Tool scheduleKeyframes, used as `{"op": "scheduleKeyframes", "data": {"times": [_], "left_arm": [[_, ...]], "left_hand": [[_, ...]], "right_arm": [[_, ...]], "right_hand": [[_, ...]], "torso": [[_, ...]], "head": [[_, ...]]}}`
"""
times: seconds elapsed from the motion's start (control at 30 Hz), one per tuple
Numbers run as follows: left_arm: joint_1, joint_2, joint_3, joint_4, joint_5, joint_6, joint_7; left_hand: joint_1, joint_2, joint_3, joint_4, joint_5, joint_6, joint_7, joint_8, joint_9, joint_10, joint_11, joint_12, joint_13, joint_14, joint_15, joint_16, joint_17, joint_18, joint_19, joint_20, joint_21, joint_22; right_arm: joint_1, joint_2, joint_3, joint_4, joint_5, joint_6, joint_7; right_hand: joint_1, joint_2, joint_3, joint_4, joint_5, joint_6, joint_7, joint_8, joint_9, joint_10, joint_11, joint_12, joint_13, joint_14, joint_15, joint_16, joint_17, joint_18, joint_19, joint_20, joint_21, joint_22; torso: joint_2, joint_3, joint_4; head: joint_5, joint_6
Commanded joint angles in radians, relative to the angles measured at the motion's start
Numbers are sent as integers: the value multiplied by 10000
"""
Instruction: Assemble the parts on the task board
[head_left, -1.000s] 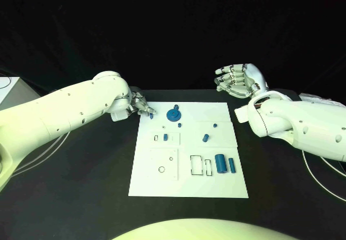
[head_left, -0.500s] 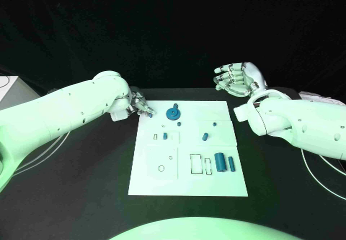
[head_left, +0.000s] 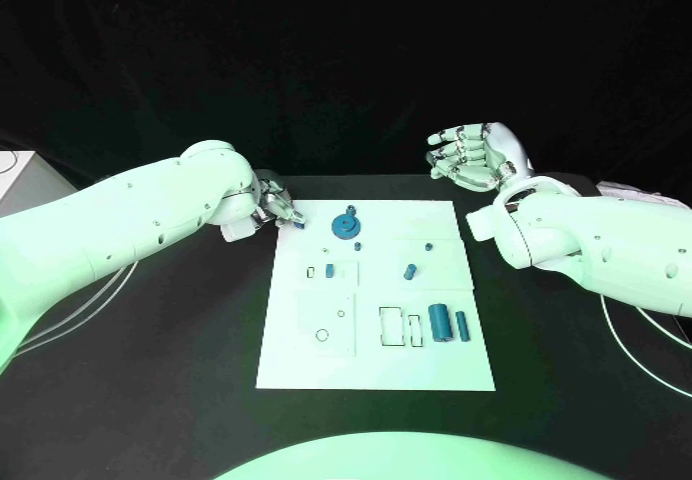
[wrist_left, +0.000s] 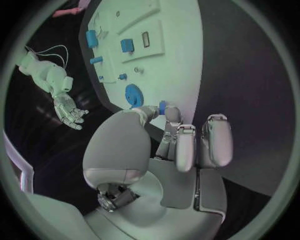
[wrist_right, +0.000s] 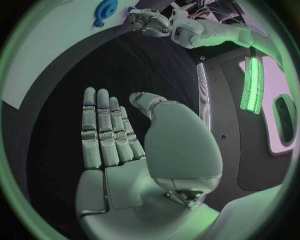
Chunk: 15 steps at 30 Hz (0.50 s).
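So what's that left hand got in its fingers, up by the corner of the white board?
The left hand pinches a small blue part between thumb and a fingertip, near the task board's far corner. The fingers cover most of it, so its shape cannot be told.

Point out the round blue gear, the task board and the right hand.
Blue gear (head_left: 346, 226), head view, on its round face.
Task board (head_left: 375, 370), head view, on its bare near part.
Right hand (head_left: 470, 157), head view, on its palm.

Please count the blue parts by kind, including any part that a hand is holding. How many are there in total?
Blue gear-like disc: 1
Large blue cylinders: 2
Small blue pieces on the task board: 4
Small blue piece pinched by the left hand: 1
Total: 8
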Motion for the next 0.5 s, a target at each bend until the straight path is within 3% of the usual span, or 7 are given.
{"op": "scheduleKeyframes", "data": {"times": [0.03, 0.27, 0.5], "left_arm": [[2, -58, 18, 174, 837, -391, 140], [3, -379, 30, 695, 1235, -578, 105], [3, -967, 29, 1622, 1476, -856, 58]], "left_hand": [[45, -15, 1143, -778, -71, -85, 16, 331, 926, 33, -32, 26, 13, 845, -55, -35, 1972, 119, -22, -44, -24, 16], [-171, -141, 1741, -1076, -108, -97, 13, 481, 1044, 123, -40, 109, 92, 839, -64, -47, 1949, 113, -2, -44, -9, 54], [-321, -218, 2036, -1254, -114, -73, 4, 549, 1090, 240, -52, 204, 212, 848, -75, -37, 1966, 102, 35, -49, 19, 111]], "right_arm": [[-3, 11, 1, -10, -102, 140, 12], [-5, 8, 1, -40, -102, 176, -25], [-7, -18, 0, -49, -102, 234, -74]], "right_hand": [[-63, 73, -9, -49, 33, 52, -14, -66, -10, 85, -16, -40, -8, 61, -10, -60, -8, 112, 68, 12, -45, -9], [-84, 71, -10, -55, 87, 51, -11, -79, -15, 84, -12, -57, -12, 72, -6, -88, -35, 110, 73, 14, -57, -35], [-101, 67, -15, -54, 103, 48, -7, -87, -18, 81, -8, -66, -14, 73, -2, -103, -49, 108, 72, 16, -65, -48]], "torso": [[-4, -4, -8], [-22, 6, 9], [-49, 16, 31]], "head": [[3, 20], [8, 58], [46, 45]]}}
